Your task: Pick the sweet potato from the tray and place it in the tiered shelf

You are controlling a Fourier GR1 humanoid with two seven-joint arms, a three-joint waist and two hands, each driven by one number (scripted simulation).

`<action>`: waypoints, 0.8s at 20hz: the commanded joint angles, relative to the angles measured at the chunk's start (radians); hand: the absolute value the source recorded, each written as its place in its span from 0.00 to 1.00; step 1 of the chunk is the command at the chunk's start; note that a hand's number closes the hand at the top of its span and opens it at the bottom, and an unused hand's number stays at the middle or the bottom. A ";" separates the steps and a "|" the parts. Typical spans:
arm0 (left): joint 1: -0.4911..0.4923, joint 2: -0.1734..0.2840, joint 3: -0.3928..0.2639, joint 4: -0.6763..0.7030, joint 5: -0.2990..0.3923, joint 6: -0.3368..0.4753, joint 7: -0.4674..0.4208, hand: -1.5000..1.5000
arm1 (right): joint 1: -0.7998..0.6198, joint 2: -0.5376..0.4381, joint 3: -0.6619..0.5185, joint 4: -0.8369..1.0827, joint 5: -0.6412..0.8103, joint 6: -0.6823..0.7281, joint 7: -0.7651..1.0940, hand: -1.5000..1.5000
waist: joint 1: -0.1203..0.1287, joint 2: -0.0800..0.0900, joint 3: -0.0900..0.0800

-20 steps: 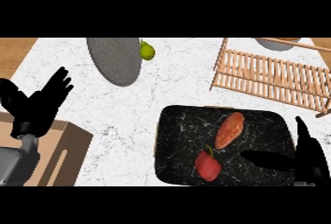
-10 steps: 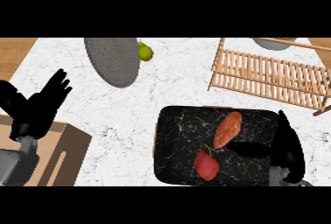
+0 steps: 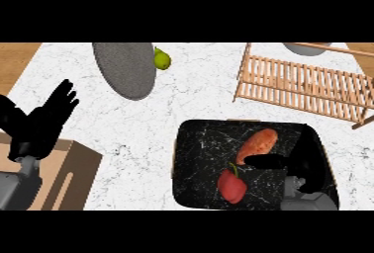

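on the white surface point(image 3: 190, 108), your dark tray point(image 3: 197, 183) holds the sweet potato point(image 3: 259, 143), with a red fruit point(image 3: 232, 187) close below. risk: your right hand point(image 3: 303, 160) could nudge that fruit. its fingers point(image 3: 256, 160) are released, thumb touching the potato's lower end. left hand point(image 3: 44, 123) rests open at the left edge.

So the right hand point(image 3: 303, 159) is over the right part of the black tray point(image 3: 201, 163), palm side on, fingers pointing up the view and more or less straight. Its thumb sticks out sideways toward the tray's middle. The grey forearm comes up from the tray's lower right corner. The left hand point(image 3: 44, 121) is well off to the tray's left, open with fingers up and spread, just resting there on its grey forearm.
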 commanded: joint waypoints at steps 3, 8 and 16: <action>0.142 -0.088 -0.068 0.085 0.008 -0.010 -0.009 0.50 | -0.024 0.024 0.001 0.049 0.074 0.027 0.181 0.00 | -0.003 0.020 -0.034; 0.142 -0.085 -0.066 0.094 -0.001 -0.009 -0.011 0.50 | -0.056 0.024 -0.014 0.084 0.067 -0.013 0.144 0.00 | -0.003 0.021 -0.032; 0.132 -0.105 -0.081 0.067 -0.007 0.005 0.006 0.50 | -0.092 0.024 -0.057 0.178 0.031 -0.037 0.063 0.00 | 0.002 0.022 -0.030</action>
